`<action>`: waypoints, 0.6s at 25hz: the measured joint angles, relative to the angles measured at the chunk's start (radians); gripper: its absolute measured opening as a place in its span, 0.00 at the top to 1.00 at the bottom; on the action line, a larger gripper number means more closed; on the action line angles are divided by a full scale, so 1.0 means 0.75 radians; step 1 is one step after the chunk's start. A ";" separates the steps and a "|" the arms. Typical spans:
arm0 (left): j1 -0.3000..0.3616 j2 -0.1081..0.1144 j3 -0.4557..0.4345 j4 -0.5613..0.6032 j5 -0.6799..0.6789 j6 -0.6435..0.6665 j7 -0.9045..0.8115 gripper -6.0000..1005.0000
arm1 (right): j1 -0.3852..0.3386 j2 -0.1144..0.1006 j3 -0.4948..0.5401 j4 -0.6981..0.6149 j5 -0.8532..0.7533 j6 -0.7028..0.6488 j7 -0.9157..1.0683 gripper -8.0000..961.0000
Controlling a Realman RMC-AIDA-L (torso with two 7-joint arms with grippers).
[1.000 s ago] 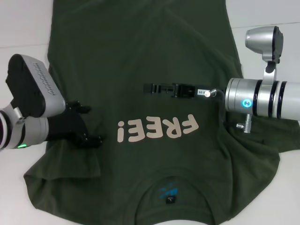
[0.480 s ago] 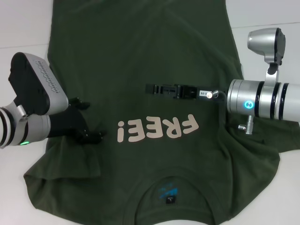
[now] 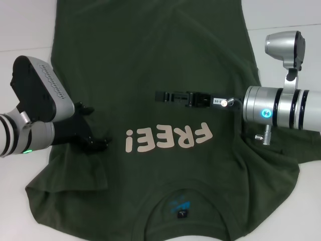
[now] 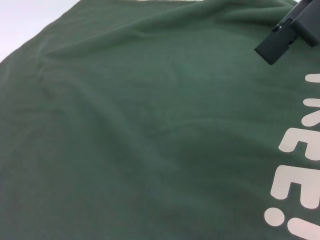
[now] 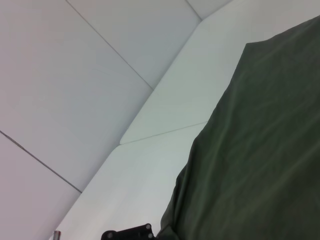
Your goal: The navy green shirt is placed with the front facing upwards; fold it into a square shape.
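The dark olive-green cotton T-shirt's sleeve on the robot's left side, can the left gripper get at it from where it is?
Probably yes. The left gripper sits low beside that sleeve of the dark olive-green cotton T-shirt, with nothing lying between them; the right gripper is over the chest, out of the way.

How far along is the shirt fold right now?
Barely begun. Done: the dark olive-green cotton T-shirt lies spread front-up on the white table, its pale beige lettering showing, with only the sleeve on the left side folded in. In hand: the left gripper sits low at the shirt's left side near the sleeve; the right gripper reaches over the chest above the lettering. Left: every other fold into a square.
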 joint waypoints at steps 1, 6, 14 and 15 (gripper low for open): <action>-0.002 0.000 0.002 0.004 0.000 -0.003 0.000 0.10 | 0.000 0.000 0.001 0.000 0.000 -0.001 0.000 0.08; -0.004 0.000 0.003 0.004 0.000 -0.007 0.000 0.10 | 0.000 0.000 0.002 -0.003 0.000 -0.002 0.000 0.08; -0.008 0.002 0.004 0.018 -0.001 -0.046 0.000 0.10 | 0.000 0.000 0.002 -0.005 0.000 -0.002 0.000 0.08; -0.009 0.002 0.004 0.020 -0.001 -0.051 0.000 0.10 | 0.000 0.000 0.002 -0.006 0.000 -0.002 0.000 0.08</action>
